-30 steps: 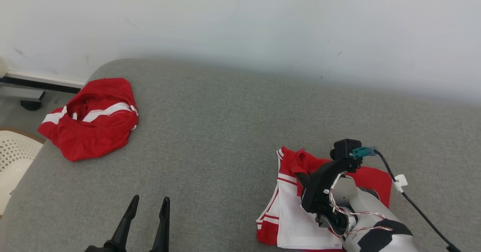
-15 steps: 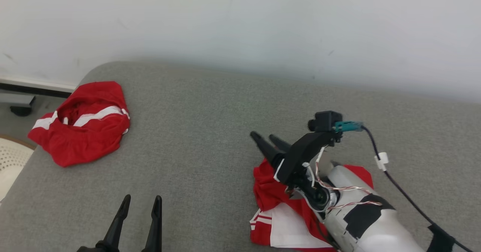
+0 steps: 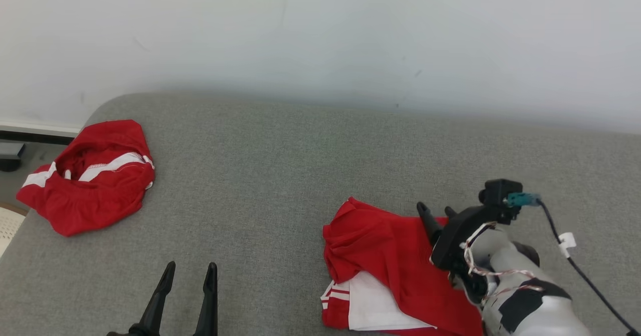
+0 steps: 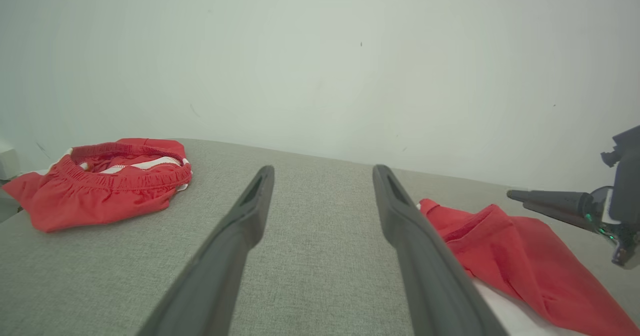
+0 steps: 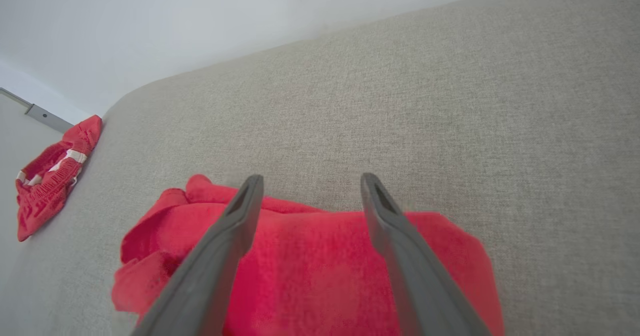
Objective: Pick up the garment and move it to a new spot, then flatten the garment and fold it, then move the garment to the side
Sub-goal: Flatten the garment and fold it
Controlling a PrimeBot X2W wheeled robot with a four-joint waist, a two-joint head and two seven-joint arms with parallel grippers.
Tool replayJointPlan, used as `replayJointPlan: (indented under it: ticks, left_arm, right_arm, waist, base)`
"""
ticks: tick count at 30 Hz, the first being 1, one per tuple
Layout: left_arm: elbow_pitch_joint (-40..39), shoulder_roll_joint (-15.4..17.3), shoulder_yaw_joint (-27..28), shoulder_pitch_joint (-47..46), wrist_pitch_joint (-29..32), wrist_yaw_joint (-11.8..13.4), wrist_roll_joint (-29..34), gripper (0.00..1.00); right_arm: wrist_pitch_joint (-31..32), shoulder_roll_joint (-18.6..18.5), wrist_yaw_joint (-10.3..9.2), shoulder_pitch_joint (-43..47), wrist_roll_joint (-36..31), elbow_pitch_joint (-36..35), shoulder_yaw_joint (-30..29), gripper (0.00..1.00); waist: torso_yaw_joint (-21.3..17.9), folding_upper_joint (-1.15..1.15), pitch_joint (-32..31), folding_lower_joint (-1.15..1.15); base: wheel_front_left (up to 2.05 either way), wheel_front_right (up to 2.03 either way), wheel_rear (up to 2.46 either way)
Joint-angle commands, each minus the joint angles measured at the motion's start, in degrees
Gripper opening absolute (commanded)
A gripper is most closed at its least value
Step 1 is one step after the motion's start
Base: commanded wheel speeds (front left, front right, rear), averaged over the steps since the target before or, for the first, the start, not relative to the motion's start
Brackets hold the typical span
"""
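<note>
Your R gripper point(image 3: 435, 209): jaws spread, empty, just above garment point(image 3: 385, 248) far edge; L gripper point(image 3: 190, 270) spread too.

The right forearm point(image 3: 551, 321) hides the garment's point(image 3: 390, 256) right side, and the head view's bottom edge crops its hem. The left gripper's point(image 3: 192, 264) base is cropped too.

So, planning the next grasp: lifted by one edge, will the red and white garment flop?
Probably floppy: the red and white garment lies in soft folds, bunched at one edge. Likely light, since the cloth looks thin. Pushed, it may wrinkle on the textured grey surface rather than slide whole.
</note>
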Motion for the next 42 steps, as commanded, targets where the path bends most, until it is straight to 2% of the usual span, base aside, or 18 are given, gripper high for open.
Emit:
replayJointPlan:
  ticks: [1,2,3,4,5,6,12,16,20,27,29,33,37,42]
  left_arm:
    - [-0.04,-0.14,-0.13,-0.47,-0.19,-0.09,0.29,1.00]
    - [0.03,-0.16,-0.28,-0.65,-0.19,-0.11,0.26,1.00]
    - [0.14,-0.18,-0.45,-0.87,-0.19,-0.13,0.22,1.00]
    - [0.22,-0.15,-0.53,-1.01,-0.19,-0.15,0.17,1.00]
    - [0.31,-0.09,-0.53,-1.07,-0.19,-0.17,0.07,1.00]
    - [0.37,-0.04,-0.48,-1.06,-0.19,-0.18,-0.02,1.00]
    - [0.64,0.21,-0.32,-0.97,-0.19,-0.23,-0.32,1.00]
    - [0.70,0.29,-0.27,-0.79,-0.19,-0.25,-0.41,1.00]
    - [0.48,0.27,-0.06,-0.51,-0.19,-0.26,-0.48,1.00]
    - [0.36,0.10,0.20,-0.09,-0.19,-0.27,-0.50,1.00]
    - [0.41,0.05,0.38,0.13,-0.19,-0.26,-0.45,1.00]
    - [0.25,-0.04,0.52,0.33,-0.19,-0.25,-0.21,1.00]
    - [0.07,-0.31,0.14,0.30,-0.19,-0.27,-0.03,1.00]
    - [0.25,-0.48,-1.44,-1.04,-0.19,-0.36,0.19,1.00]
  right_arm:
    - [-0.79,0.90,0.14,1.41,-1.67,0.69,0.34,1.00]
    - [-1.10,1.29,0.14,1.56,-2.70,1.33,0.64,0.82]
    - [-1.22,1.68,0.14,1.73,-3.96,1.57,1.28,0.50]
    - [-1.33,2.18,0.14,2.02,-4.87,1.60,1.80,0.40]
    - [-1.16,2.64,0.14,2.40,-5.74,1.62,2.36,0.07]
    - [-0.71,3.07,0.14,2.81,-6.81,1.33,3.37,0.00]
    - [1.30,4.25,0.14,5.88,-10.17,-3.20,7.88,0.00]
    - [5.72,4.33,0.14,10.43,-9.19,-12.08,13.53,0.00]
    - [10.24,4.23,0.14,14.86,-11.11,-19.25,17.31,0.00]
    - [16.99,4.25,0.14,21.75,-11.64,-30.31,18.87,0.00]
    - [18.97,4.23,0.14,22.65,-12.61,-35.33,16.21,0.00]
    - [21.13,4.24,0.14,21.47,-18.10,-38.90,8.09,0.00]
    - [24.64,4.30,0.14,19.31,-24.15,-38.24,0.08,0.00]
    - [27.03,4.30,0.14,15.66,-26.74,-33.47,-4.11,0.00]
  waist:
    - [0.11,0.00,0.18,0.00]
    - [0.21,0.00,0.26,0.00]
    - [0.36,0.00,0.34,0.00]
    - [0.51,0.00,0.40,0.00]
    - [0.68,0.00,0.44,0.00]
    - [0.85,0.00,0.44,0.00]
    - [1.64,0.00,0.01,0.00]
    - [1.95,0.00,-0.29,0.00]
    - [2.07,0.00,-0.42,0.00]
    - [2.14,0.00,-0.55,0.00]
    - [1.97,0.00,-0.75,0.00]
    - [1.70,0.00,-1.15,0.00]
    - [1.82,0.00,-1.09,0.00]
    - [3.50,0.00,-0.33,0.00]
  base:
    - [0.00,0.00,0.00]
    - [0.00,0.00,0.00]
    - [0.00,0.00,0.00]
    - [0.00,0.00,0.00]
    - [0.00,0.00,0.00]
    - [0.00,0.00,0.00]
    - [0.00,0.00,0.00]
    - [0.00,0.00,0.00]
    - [0.00,0.00,0.00]
    - [0.00,0.00,0.00]
    - [0.00,0.00,0.00]
    - [0.00,0.00,0.00]
    - [0.00,0.00,0.00]
    - [0.00,0.00,0.00]
